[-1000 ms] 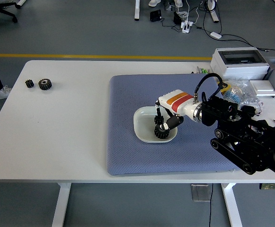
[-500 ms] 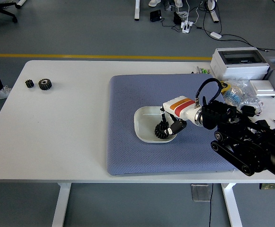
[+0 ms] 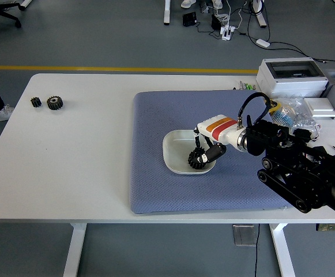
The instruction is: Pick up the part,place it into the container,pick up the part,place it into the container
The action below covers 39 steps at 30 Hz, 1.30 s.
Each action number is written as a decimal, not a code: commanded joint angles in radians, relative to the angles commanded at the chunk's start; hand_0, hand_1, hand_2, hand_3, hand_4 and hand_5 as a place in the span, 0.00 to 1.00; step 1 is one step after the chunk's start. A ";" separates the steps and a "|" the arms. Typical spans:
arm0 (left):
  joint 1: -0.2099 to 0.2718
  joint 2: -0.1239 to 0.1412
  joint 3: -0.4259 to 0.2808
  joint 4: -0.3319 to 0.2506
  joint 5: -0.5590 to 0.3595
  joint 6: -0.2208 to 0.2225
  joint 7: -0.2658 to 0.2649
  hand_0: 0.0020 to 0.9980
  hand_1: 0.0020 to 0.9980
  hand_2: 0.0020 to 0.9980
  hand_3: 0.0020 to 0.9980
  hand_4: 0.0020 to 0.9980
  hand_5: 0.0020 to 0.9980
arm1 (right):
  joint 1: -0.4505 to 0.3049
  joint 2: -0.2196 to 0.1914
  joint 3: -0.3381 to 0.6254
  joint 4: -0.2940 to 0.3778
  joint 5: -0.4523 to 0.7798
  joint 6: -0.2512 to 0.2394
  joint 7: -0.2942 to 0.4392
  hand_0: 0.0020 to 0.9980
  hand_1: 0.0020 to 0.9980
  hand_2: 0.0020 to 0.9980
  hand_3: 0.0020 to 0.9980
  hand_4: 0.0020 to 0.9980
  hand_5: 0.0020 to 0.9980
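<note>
Right hand (image 3: 204, 151) over white container (image 3: 173, 151) on blue mat (image 3: 155, 184), fingers clenched on black gear part (image 3: 197, 160) inside bowl, not released. First placement nearly done. Two gears (image 3: 47, 103) left at far-left of bench (image 3: 69, 173). Left arm unseen.

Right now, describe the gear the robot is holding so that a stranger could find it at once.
Find the blue-grey fabric mat on the white table, then the shallow white bowl near its middle. The black toothed gear sits at the bowl's right edge in the right robot hand, unlike the two small black gears lying far left.
</note>
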 joint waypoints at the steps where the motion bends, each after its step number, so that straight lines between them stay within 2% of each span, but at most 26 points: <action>1: 0.000 0.000 0.000 0.000 0.000 0.000 0.000 0.72 0.68 0.69 0.57 0.61 0.57 | 0.000 0.000 0.000 0.001 0.000 0.002 0.002 0.00 0.12 0.35 0.51 1.00 0.51; 7: 0.001 -0.001 -0.004 0.000 0.003 0.000 0.001 0.72 0.68 0.69 0.57 0.61 0.57 | -0.001 -0.007 0.019 0.018 -0.005 0.017 0.007 0.00 0.12 0.35 0.51 1.00 0.51; 8: 0.001 0.000 -0.004 0.000 0.003 0.000 0.001 0.72 0.68 0.69 0.57 0.61 0.57 | -0.001 -0.009 0.024 0.022 -0.006 0.019 0.007 0.00 0.13 0.38 0.56 1.00 0.53; 12: 0.001 0.000 -0.006 0.000 0.007 0.000 0.002 0.72 0.68 0.69 0.57 0.61 0.57 | -0.001 -0.022 0.044 0.046 -0.022 0.034 0.004 0.00 0.13 0.38 0.56 1.00 0.53; 13: 0.001 0.000 -0.007 0.000 0.007 0.000 0.001 0.72 0.68 0.69 0.57 0.61 0.57 | -0.002 -0.025 0.051 0.053 -0.027 0.032 0.006 0.10 0.24 0.46 0.68 1.00 0.55; 14: 0.001 0.001 -0.007 0.000 0.007 0.000 0.001 0.72 0.68 0.69 0.57 0.61 0.57 | -0.003 -0.027 0.056 0.057 -0.030 0.031 0.007 0.10 0.24 0.46 0.68 1.00 0.55; 16: 0.001 0.000 -0.007 0.000 0.007 0.000 0.001 0.72 0.68 0.69 0.57 0.61 0.57 | -0.006 -0.033 0.069 0.071 -0.031 0.016 0.004 0.10 0.24 0.46 0.68 1.00 0.55; 19: 0.001 -0.001 -0.004 0.000 0.005 0.000 0.000 0.72 0.68 0.69 0.57 0.61 0.57 | -0.014 -0.044 0.085 0.095 -0.010 -0.037 0.010 0.10 0.24 0.46 0.68 1.00 0.55; 20: 0.000 -0.001 -0.003 0.000 0.003 0.000 -0.001 0.72 0.68 0.69 0.57 0.61 0.57 | -0.017 -0.048 0.090 0.101 0.001 -0.059 0.014 0.27 0.35 0.48 0.75 1.00 0.55; 24: -0.001 -0.002 0.003 0.000 -0.005 0.000 -0.003 0.72 0.68 0.69 0.57 0.61 0.57 | -0.036 -0.069 0.134 0.119 0.049 -0.168 0.037 0.27 0.35 0.48 0.75 1.00 0.55; 25: -0.001 -0.002 0.003 0.000 -0.005 0.000 -0.003 0.72 0.68 0.69 0.57 0.61 0.57 | -0.040 -0.073 0.144 0.121 0.057 -0.186 0.041 0.49 0.59 0.70 0.83 1.00 0.56; 27: 0.000 -0.002 0.001 0.000 -0.005 0.001 -0.002 0.72 0.68 0.69 0.57 0.61 0.57 | -0.051 -0.085 0.173 0.126 0.070 -0.221 0.048 0.49 0.59 0.70 0.83 1.00 0.56; 31: 0.000 -0.002 -0.002 0.000 -0.004 0.001 -0.001 0.72 0.68 0.69 0.57 0.61 0.57 | -0.078 -0.110 0.226 0.139 0.102 -0.252 0.069 0.49 0.59 0.70 0.83 1.00 0.56; 32: -0.001 -0.002 -0.001 0.000 -0.005 0.001 -0.002 0.72 0.68 0.69 0.57 0.61 0.57 | -0.091 -0.119 0.242 0.142 0.122 -0.259 0.078 0.69 0.72 0.82 0.86 1.00 0.55; 34: -0.003 -0.002 -0.001 0.000 -0.004 0.001 -0.002 0.72 0.68 0.69 0.57 0.61 0.57 | -0.111 -0.133 0.266 0.144 0.161 -0.262 0.087 0.69 0.72 0.82 0.86 1.00 0.55; 36: -0.007 -0.003 0.001 0.000 -0.008 0.001 -0.004 0.72 0.68 0.69 0.57 0.61 0.57 | -0.140 -0.158 0.302 0.149 0.204 -0.245 0.105 0.69 0.72 0.82 0.86 1.00 0.55; 37: -0.008 -0.003 0.003 0.000 -0.011 0.001 -0.006 0.72 0.68 0.69 0.57 0.61 0.57 | -0.155 -0.174 0.321 0.153 0.211 -0.237 0.114 0.77 0.78 0.84 0.85 1.00 0.54; 39: -0.008 -0.003 0.002 0.000 -0.008 0.001 -0.005 0.72 0.68 0.69 0.57 0.61 0.57 | -0.177 -0.198 0.348 0.153 0.223 -0.229 0.126 0.77 0.78 0.84 0.85 1.00 0.54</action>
